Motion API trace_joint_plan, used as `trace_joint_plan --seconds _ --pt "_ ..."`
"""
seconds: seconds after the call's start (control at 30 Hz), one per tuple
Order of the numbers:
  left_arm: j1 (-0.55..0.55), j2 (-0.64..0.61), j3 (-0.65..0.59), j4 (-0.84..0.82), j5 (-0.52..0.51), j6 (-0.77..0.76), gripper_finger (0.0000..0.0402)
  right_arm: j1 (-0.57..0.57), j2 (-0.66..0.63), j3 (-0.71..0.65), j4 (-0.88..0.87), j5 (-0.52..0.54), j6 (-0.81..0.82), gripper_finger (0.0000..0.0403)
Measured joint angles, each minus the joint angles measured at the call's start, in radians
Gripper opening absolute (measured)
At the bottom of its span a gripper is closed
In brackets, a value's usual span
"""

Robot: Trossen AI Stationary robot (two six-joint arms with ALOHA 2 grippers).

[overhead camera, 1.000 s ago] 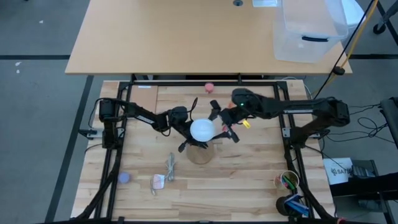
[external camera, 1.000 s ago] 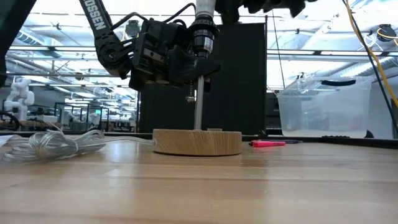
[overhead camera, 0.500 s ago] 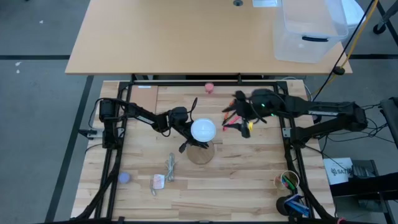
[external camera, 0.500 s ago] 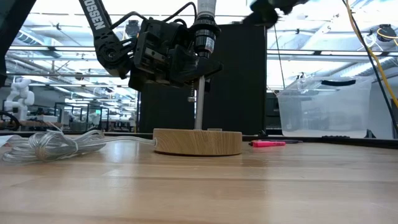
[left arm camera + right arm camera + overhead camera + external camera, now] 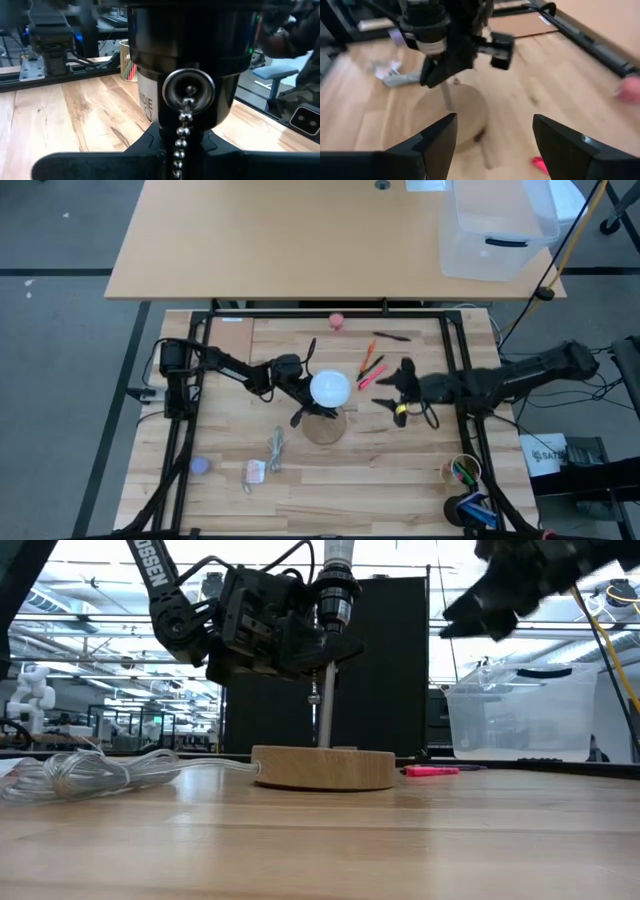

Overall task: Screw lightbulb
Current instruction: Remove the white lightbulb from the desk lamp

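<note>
Left gripper (image 5: 297, 392) clamps the socket (image 5: 333, 602) under the lightbulb (image 5: 329, 388); right gripper (image 5: 398, 392), fingers wide, empty. A half-seated bulb might topple.

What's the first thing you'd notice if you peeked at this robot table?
The white lightbulb sits mid-table atop a black socket on a thin post over a round wooden disc. The left claw is clamped on that socket. The right claw hangs open to the bulb's right, holding nothing, near pink markers.
</note>
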Motion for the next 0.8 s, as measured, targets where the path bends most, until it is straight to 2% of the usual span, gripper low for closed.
trace_joint_plan --seconds 0.1,0.2,0.27,0.37,0.47,0.6,0.7,0.8 --pt "0.0 0.0 0.0 0.001 -0.022 0.001 0.0028 0.077 0.057 -0.15 0.277 0.077 0.1 0.0247" --pt "0.0 0.0 0.0 0.002 -0.034 0.001 0.0027 0.164 0.168 -0.262 0.6 0.207 0.16 0.0242" --pt "0.0 0.0 0.0 0.002 -0.036 0.001 0.0027 0.215 0.26 -0.287 0.75 0.298 0.16 0.0238" --pt "0.0 0.0 0.0 0.002 -0.036 0.003 0.0027 0.257 0.391 -0.251 0.897 0.399 0.072 0.0231" --pt "0.0 0.0 0.0 0.007 -0.038 0.004 0.0027 0.26 0.494 -0.159 0.969 0.461 -0.069 0.0225" --pt "0.0 0.001 0.002 0.016 -0.107 0.003 0.0027 0.252 0.579 -0.001 0.956 0.519 -0.249 0.0224" --pt "0.0 0.001 0.002 0.018 -0.162 -0.007 0.0027 0.253 0.603 0.085 0.894 0.566 -0.299 0.0224" --pt "0.0 0.001 0.002 0.024 -0.211 -0.013 0.0027 0.269 0.603 0.131 0.833 0.632 -0.269 0.0224"
